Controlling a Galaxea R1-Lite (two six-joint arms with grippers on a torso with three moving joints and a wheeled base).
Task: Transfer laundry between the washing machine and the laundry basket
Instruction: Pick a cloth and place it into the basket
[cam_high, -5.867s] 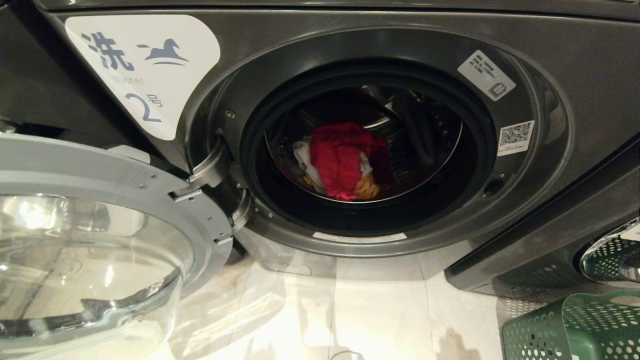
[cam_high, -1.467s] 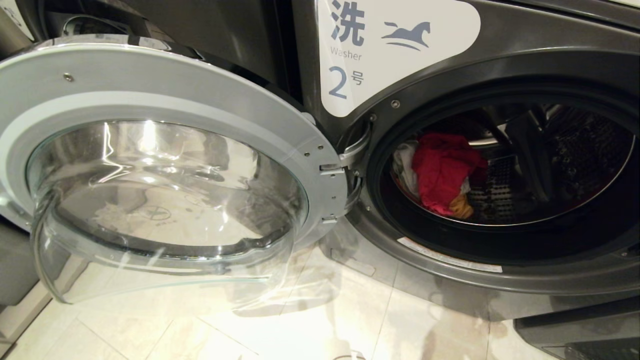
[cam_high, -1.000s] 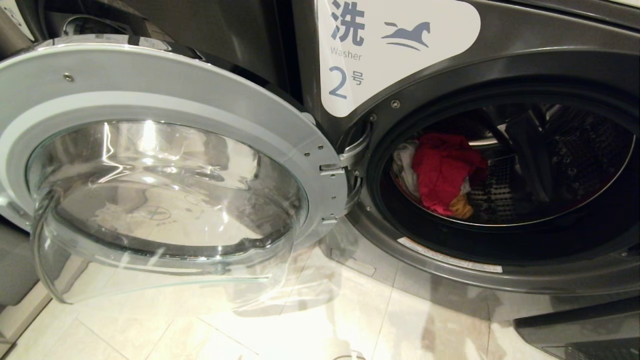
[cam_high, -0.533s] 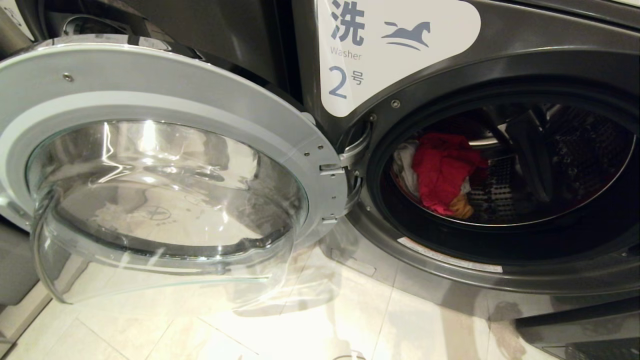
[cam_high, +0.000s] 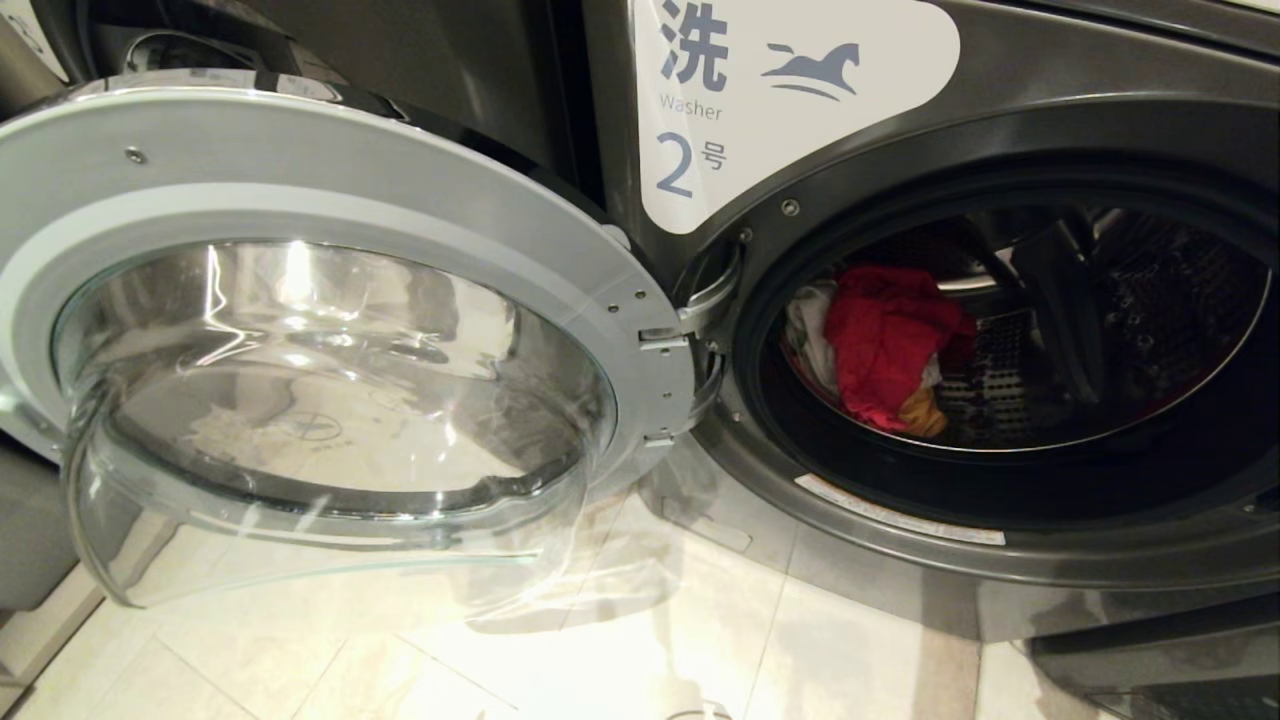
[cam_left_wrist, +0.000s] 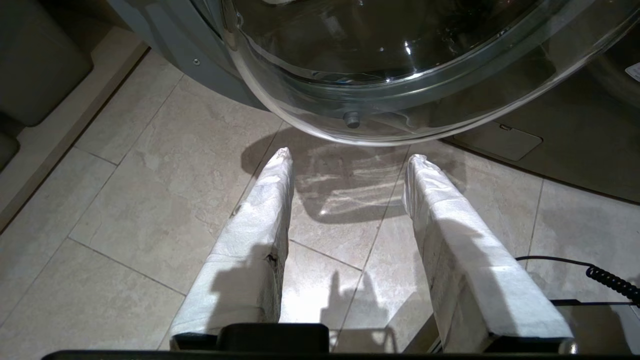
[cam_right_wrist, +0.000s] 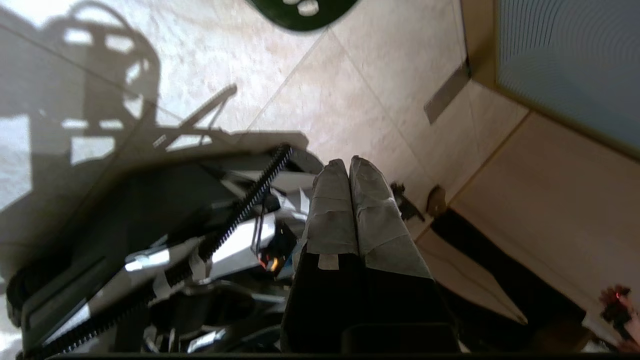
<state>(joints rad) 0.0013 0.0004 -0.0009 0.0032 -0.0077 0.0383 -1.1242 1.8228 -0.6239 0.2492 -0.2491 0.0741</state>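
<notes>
The washing machine, dark grey with the label numbered 2, stands with its round glass door swung wide to the left. Inside the drum lies the laundry: a red garment, a white one and a small yellow-orange piece. Neither arm shows in the head view. My left gripper hangs open and empty over the floor tiles, just below the door glass. My right gripper is shut on nothing, above the floor beside my own base. A dark green perforated edge of the laundry basket shows beyond it.
The open door juts out over the pale tiled floor and fills the left half of the head view. A coiled black cable lies on the tiles near the left gripper. A beige wall panel stands close to the right gripper.
Since the oldest frame the whole head view has shifted, so the drum sits at the right and the basket is out of it. Over the last second only a floor shadow at lower right moves.
</notes>
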